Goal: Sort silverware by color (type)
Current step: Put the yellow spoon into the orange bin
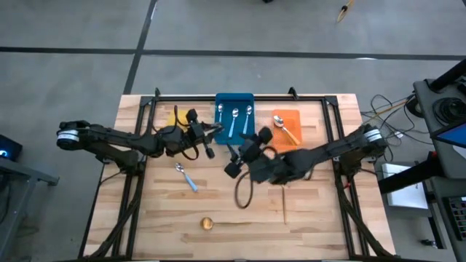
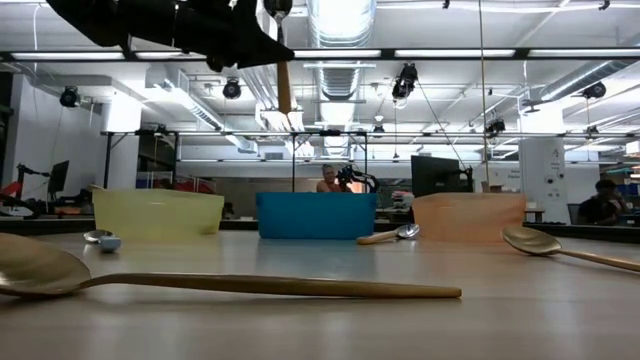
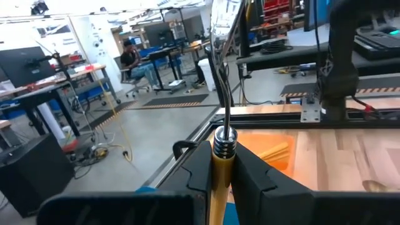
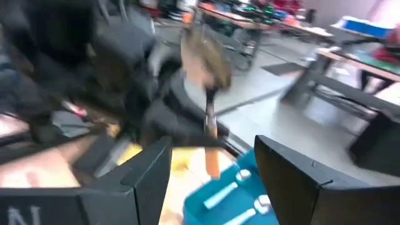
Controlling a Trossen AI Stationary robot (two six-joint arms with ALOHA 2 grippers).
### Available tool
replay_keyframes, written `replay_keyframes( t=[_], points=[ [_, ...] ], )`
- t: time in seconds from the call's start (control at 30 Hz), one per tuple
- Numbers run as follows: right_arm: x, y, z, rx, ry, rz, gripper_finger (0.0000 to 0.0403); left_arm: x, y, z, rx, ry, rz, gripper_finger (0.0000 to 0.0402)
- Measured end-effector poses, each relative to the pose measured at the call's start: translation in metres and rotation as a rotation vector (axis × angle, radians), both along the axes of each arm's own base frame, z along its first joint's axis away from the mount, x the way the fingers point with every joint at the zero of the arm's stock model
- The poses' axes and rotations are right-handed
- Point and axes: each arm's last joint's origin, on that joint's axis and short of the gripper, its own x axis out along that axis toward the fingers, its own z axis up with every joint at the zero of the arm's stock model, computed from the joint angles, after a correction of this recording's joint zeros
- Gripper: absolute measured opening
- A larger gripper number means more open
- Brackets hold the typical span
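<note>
My left gripper [image 1: 207, 132] is shut on an orange-handled spoon [image 2: 284, 85] held high above the table, in front of the blue bin [image 1: 234, 109]. Facing that spoon from the table's middle, my right gripper [image 4: 212, 169] stands open with nothing between its fingers. Three blue-handled spoons [image 1: 234, 120] lie in the blue bin, and an orange-handled spoon [image 1: 285, 129] lies in the orange bin [image 1: 291, 120]. One blue-handled spoon [image 1: 186, 177] rests flat on the table. A gold spoon [image 2: 230, 285] lies near the front edge, and another gold spoon [image 2: 570, 250] lies to the right. My left gripper pinches the spoon's orange handle [image 3: 219, 178] between its two fingers, just below the silver collar [image 3: 225, 140]. The fingers reach out level, across the spoon. The spoon stands upright, bowl up and handle end hanging below the fingers, lifted clear of the table.
The yellow bin [image 2: 158, 212] stands at the far left, partly under my left arm in the high view. A black frame rail [image 1: 240, 97] runs along the table's far edge. Bare wood [image 1: 145, 211] lies at the near left and near right.
</note>
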Motion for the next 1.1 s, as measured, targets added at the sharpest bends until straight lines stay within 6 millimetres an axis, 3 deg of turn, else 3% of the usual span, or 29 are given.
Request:
replay_keyframes(
  t=[0.17,0.4,0.73,0.87,1.1],
  points=[
    [0.02,-0.014,-0.03,-0.053,0.024,-0.147,0.0219,0.003,0.0,-0.004,0.007,0.015,0.0,0.0019],
    [0.04,-0.039,-0.02,-0.046,-0.058,-0.027,0.0219,0.004,0.0,-0.006,0.007,0.021,-0.008,0.0019],
    [0.047,-0.059,-0.027,-0.042,-0.061,-0.068,0.0214,0.004,-0.001,-0.006,-0.017,0.004,-0.04,0.0019],
    [0.048,-0.06,-0.027,-0.047,-0.06,-0.069,0.0168,0.004,-0.001,-0.006,-0.021,0.002,-0.037,0.0019],
    [0.049,-0.059,-0.028,-0.04,-0.067,-0.048,0.0028,0.004,-0.001,-0.005,-0.022,-0.009,-0.039,0.0019]
  ],
)
